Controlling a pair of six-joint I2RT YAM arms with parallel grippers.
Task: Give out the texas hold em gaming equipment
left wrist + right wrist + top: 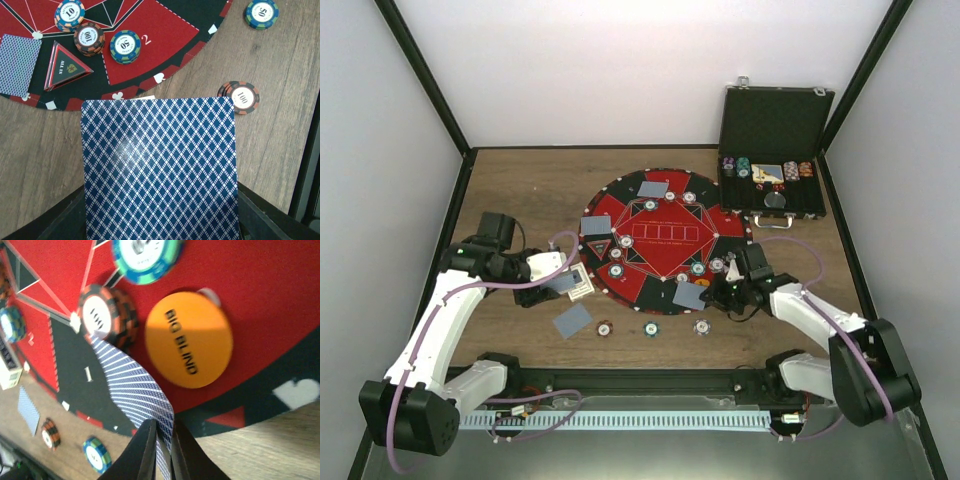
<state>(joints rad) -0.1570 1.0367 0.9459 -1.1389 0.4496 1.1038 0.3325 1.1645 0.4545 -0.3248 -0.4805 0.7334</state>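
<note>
My left gripper (548, 272) hangs over the wood just left of the mat, shut on blue-backed playing cards (159, 165) that fill the left wrist view. My right gripper (720, 292) is at the mat's near-right edge, shut on one bent card (131, 385) whose far end rests on the mat. An orange BIG BLIND button (189, 340) lies just beyond it, beside a 100 chip (102, 315). The black triangular marker (65, 67) lies on the mat with chips (125, 46) around it. More cards lie on the mat (653, 188) and on the table (572, 320).
The round red-and-black mat (620, 212) covers the table's middle. The open black case (775, 120) stands at the back right with chip rows (790, 170) inside. Three chips (651, 328) lie in a row on the wood near the front edge.
</note>
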